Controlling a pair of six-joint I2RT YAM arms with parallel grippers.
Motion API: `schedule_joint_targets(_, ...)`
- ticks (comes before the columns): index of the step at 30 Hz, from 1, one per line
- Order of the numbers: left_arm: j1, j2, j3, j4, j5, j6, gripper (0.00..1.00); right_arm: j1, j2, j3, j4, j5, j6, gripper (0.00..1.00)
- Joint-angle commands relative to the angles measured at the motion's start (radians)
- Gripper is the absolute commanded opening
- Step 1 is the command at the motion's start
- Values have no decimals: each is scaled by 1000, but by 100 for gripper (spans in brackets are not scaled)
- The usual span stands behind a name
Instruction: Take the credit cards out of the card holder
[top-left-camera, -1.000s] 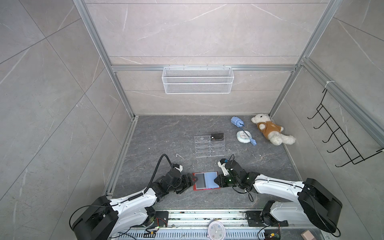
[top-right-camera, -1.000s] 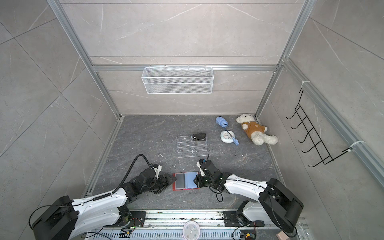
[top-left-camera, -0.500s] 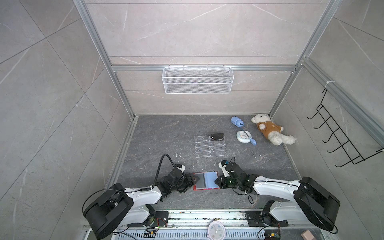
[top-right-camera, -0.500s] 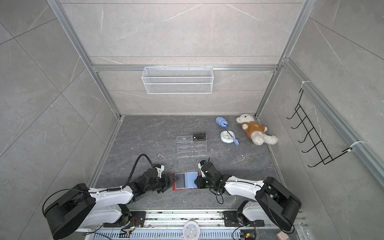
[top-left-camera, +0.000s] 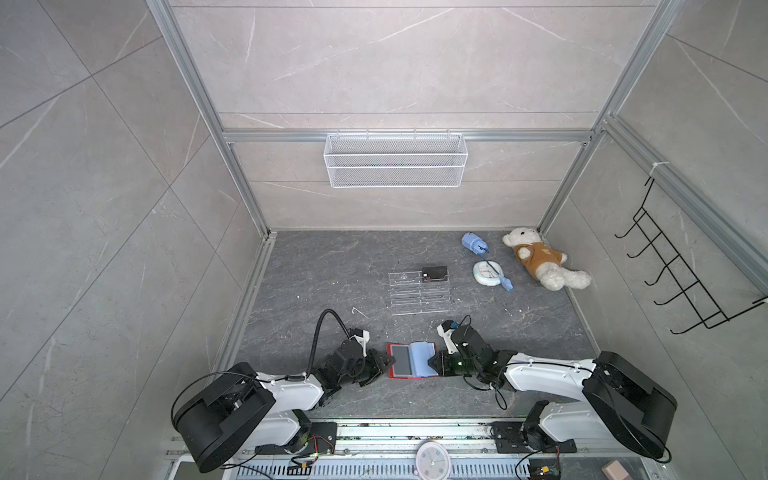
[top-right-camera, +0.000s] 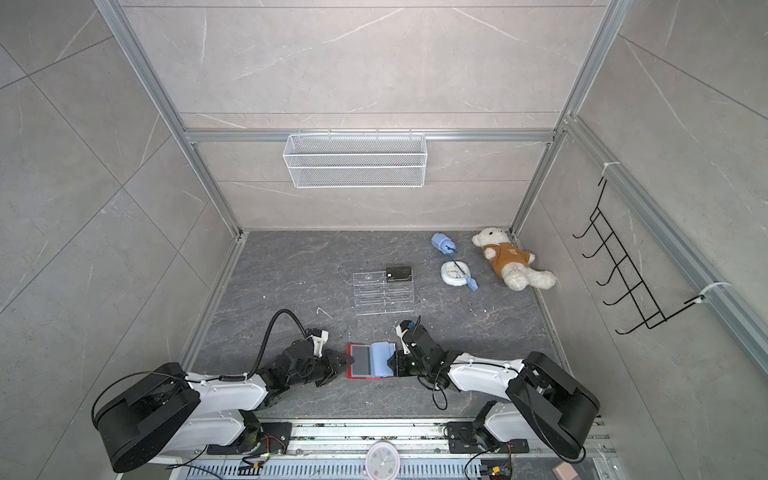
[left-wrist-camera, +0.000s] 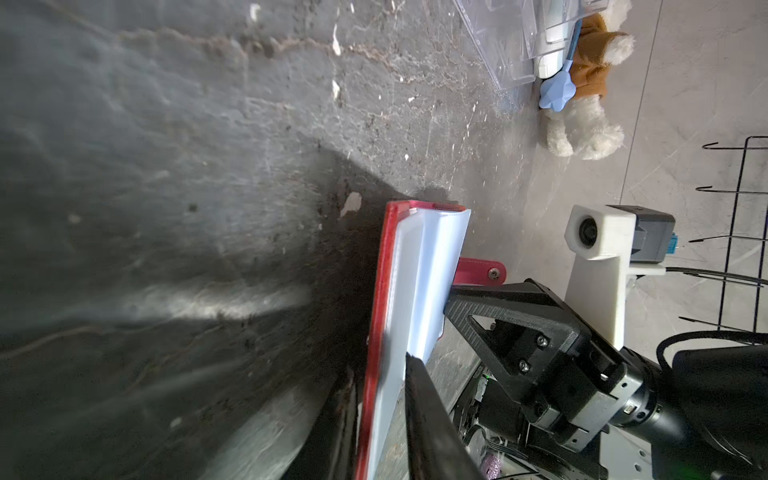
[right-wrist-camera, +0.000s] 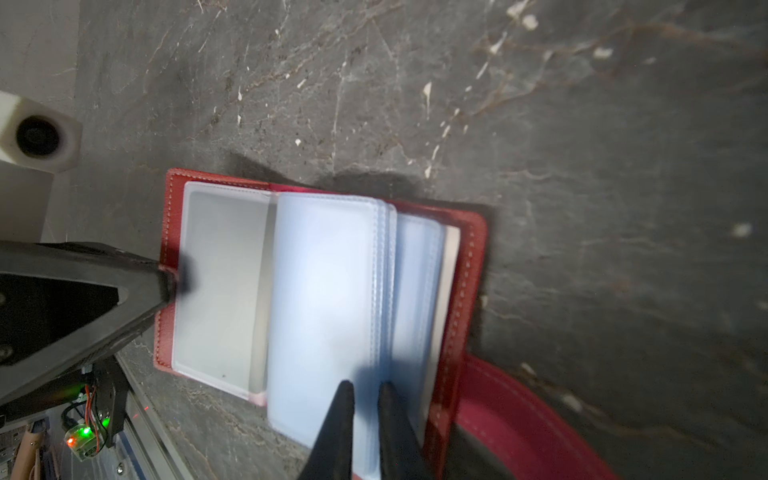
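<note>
The card holder (top-left-camera: 411, 365) lies open lengthwise between both arms on the worktop (top-left-camera: 332, 270), the left end effector (top-left-camera: 387, 368) closing on its cover edge, the right end effector (right-wrist-camera: 365, 388) pinching a pale blue sleeve (right-wrist-camera: 324, 291) opposite.

Card holder (top-left-camera: 410, 360): red cover, pale stitching along its edge; inner sleeves (right-wrist-camera: 324, 299) pale blue, the left one frosted grey; floor (top-left-camera: 332, 270) dark grey, marbled with pale and brownish veins; walls (top-left-camera: 395, 62) light grey tile, white-veined; far basket (top-left-camera: 395, 166) white wire mesh; stand (top-left-camera: 419, 296) clear, bearing a black card (top-left-camera: 434, 274); teddy bear (top-left-camera: 536, 257), far right, cream with a brown shirt; hook rack (top-left-camera: 681, 282) black.
</note>
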Motion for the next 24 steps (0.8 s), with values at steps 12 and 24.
schedule_joint_targets(12,-6,-84,-1,66,-14,45,19,-4,25,-17,-40,3,4,17)
schedule_joint_targets(24,-11,-57,16,37,-6,69,9,-3,21,-22,-38,-5,5,15)
